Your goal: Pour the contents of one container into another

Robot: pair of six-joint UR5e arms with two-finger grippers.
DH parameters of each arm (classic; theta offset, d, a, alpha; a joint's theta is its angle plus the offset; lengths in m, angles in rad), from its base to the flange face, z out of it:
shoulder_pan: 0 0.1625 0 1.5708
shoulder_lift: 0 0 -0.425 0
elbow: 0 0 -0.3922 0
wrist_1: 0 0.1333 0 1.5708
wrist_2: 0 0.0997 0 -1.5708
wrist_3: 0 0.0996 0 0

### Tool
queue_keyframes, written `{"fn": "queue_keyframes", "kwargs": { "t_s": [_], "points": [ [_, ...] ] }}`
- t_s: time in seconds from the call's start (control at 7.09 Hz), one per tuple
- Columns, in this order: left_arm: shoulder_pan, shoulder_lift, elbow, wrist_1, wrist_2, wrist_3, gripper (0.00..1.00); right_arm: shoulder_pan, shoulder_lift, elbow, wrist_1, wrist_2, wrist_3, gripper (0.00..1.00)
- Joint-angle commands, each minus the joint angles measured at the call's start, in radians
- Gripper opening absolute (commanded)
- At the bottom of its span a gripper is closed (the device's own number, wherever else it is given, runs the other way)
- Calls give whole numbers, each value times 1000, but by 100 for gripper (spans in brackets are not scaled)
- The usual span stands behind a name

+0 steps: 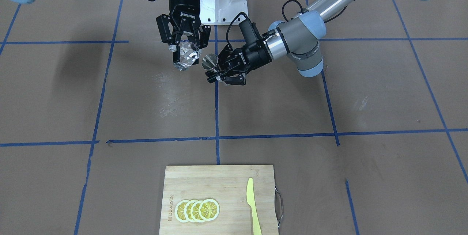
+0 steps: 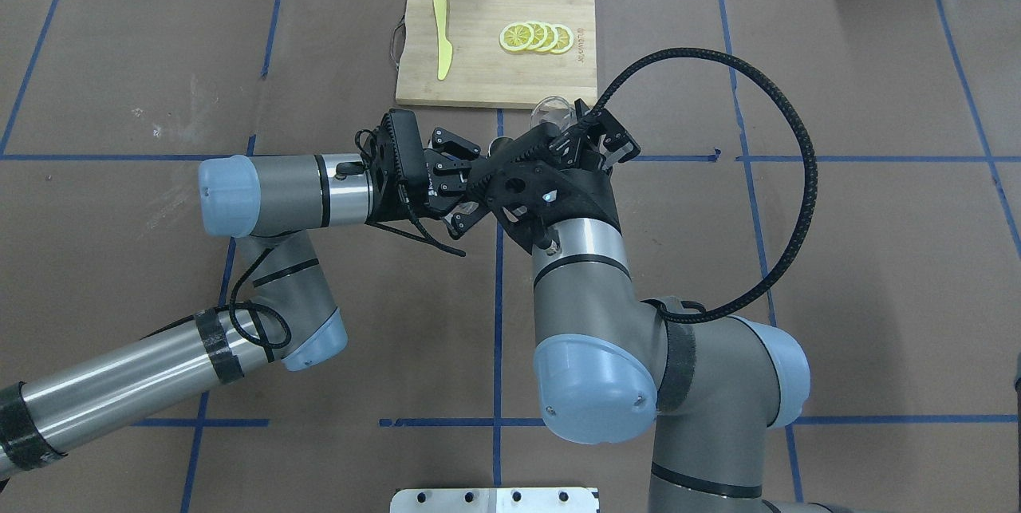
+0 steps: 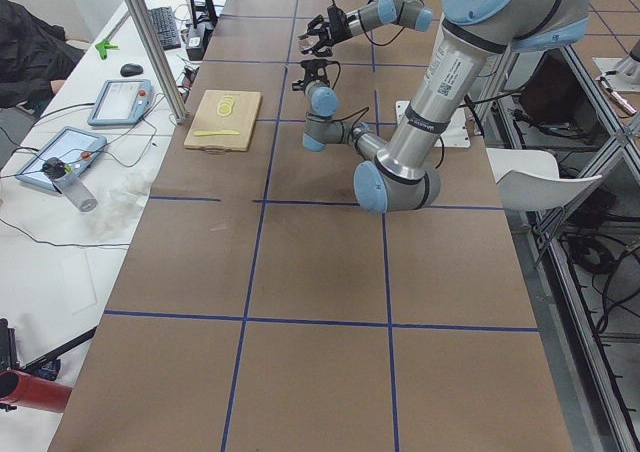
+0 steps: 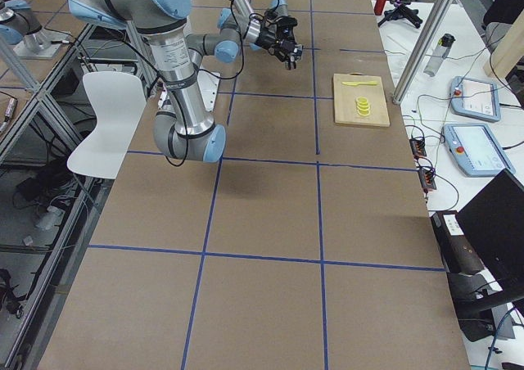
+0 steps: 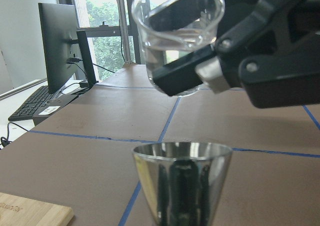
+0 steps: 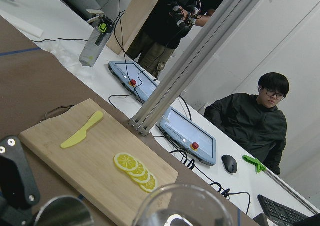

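The clear glass cup hangs above the table between the robot's base and the cutting board, tilted, with my right gripper shut on it. Just beside it, my left gripper is shut on the metal jigger, which it holds upright. In the left wrist view the jigger's open cone is at the bottom, and the glass cup leans a little above and behind it. In the right wrist view the glass rim fills the bottom edge with the jigger to its left. From overhead, the arms hide most of both containers.
A wooden cutting board lies at the table's far side from the robot, with several lemon slices and a yellow knife on it. People and control tablets are beyond that edge.
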Motion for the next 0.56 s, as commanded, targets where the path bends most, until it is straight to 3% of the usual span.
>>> {"fn": "queue_keyframes", "kwargs": {
  "t_s": [0.0, 0.42],
  "points": [
    [0, 2, 0, 0, 0, 0, 0, -6, 17, -4, -25, -23, -1, 0],
    [2, 8, 0, -2, -2, 0, 0, -22, 22, -4, -46, -44, -1, 0]
  ]
}}
